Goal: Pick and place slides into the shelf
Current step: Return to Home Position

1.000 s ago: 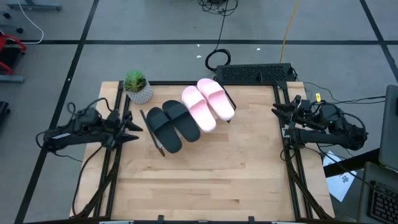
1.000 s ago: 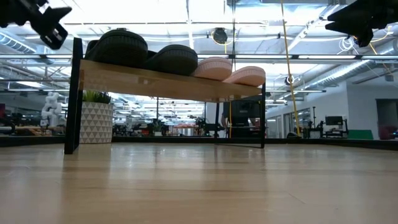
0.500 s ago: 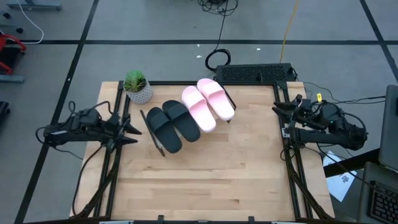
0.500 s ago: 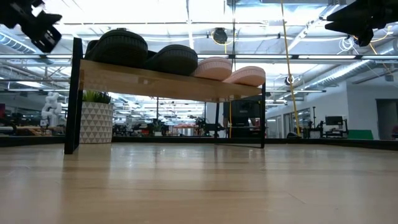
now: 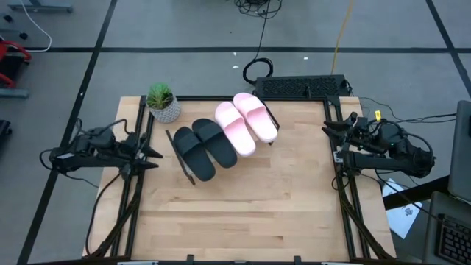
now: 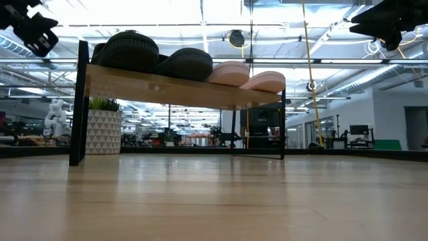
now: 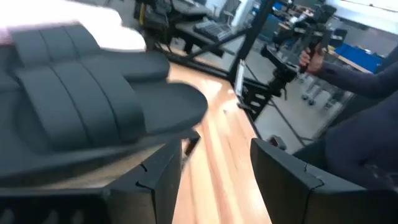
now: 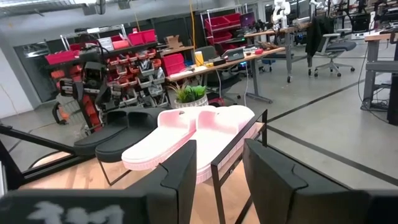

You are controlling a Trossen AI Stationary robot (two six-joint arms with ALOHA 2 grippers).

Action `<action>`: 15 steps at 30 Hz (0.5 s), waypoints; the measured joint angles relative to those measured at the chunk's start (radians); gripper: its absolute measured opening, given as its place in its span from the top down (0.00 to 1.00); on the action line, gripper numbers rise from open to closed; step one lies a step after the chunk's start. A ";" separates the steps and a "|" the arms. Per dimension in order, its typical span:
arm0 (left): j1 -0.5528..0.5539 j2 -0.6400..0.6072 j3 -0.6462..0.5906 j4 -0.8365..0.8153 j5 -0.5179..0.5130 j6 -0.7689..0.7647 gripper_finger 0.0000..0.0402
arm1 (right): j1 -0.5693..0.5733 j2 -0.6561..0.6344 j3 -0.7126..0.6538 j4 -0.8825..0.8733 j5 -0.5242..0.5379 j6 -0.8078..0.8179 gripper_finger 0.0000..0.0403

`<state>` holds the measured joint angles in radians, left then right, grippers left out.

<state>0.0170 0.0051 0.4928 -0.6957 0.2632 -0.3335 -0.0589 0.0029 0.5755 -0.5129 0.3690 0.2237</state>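
All the slides rest sole-down, side by side, on the top board of the shelf [image 6: 180, 87], whose dark end frame [image 5: 181, 165] shows in the high view. The black pair [image 5: 204, 146] lies toward the left and the pink pair [image 5: 246, 121] toward the right. My left gripper [image 5: 156, 152] hovers open over the table's left edge, just left of the black pair; its wrist view shows a black slide [image 7: 81, 106] close up. My right gripper [image 5: 327, 131] waits open at the table's right edge, facing the pink pair [image 8: 199, 134].
A small potted plant [image 5: 162, 101] stands at the far left corner, behind the shelf's left end. A dark keyboard-like box [image 5: 302, 87] lies past the far edge. The near half of the wooden tabletop [image 5: 235, 213] is bare. A person's arm [image 7: 348, 74] shows beyond the table.
My left gripper has drawn back toward the table's left edge, away from the black slides, staying open. The slides and the shelf have kept their places.
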 joint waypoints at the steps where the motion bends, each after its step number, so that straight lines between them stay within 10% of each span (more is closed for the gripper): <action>1: 0.000 0.000 -0.014 0.007 0.015 -0.016 0.52 | 0.000 0.000 0.000 0.001 0.000 0.000 0.70; 15: -0.081 0.000 -0.254 0.353 0.173 -0.116 0.52 | 0.000 0.000 0.000 0.000 0.000 0.019 0.70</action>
<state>-0.0643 0.0051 0.2391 -0.3431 0.4364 -0.4491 -0.0589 0.0029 0.5758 -0.5129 0.3691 0.2428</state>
